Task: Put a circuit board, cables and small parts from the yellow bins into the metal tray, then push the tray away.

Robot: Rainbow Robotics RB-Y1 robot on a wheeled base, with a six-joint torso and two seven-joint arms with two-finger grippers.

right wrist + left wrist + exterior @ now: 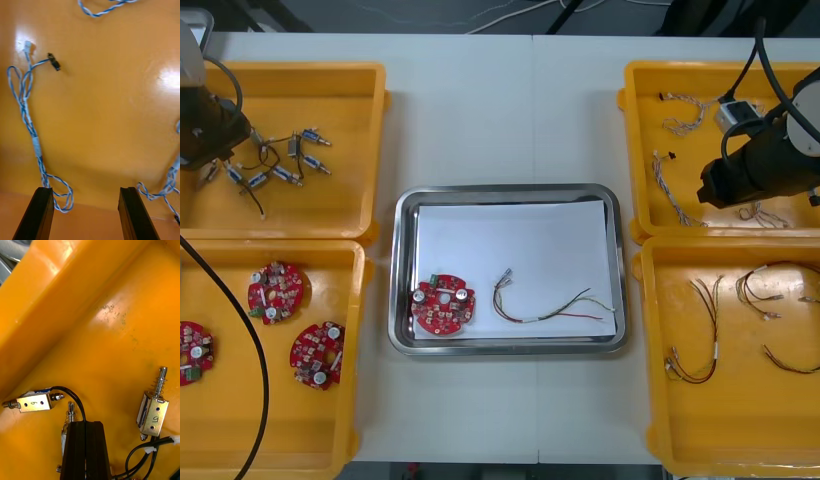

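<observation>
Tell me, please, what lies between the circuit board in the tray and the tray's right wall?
Front view: a red and yellow cable on the white lining beside the round red circuit board.

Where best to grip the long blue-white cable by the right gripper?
Probably the straight middle of the blue and white cable, by its pale sleeve, from above, right gripper fingers straddling it: it lies flat in the yellow bin, looped at both ends.
</observation>
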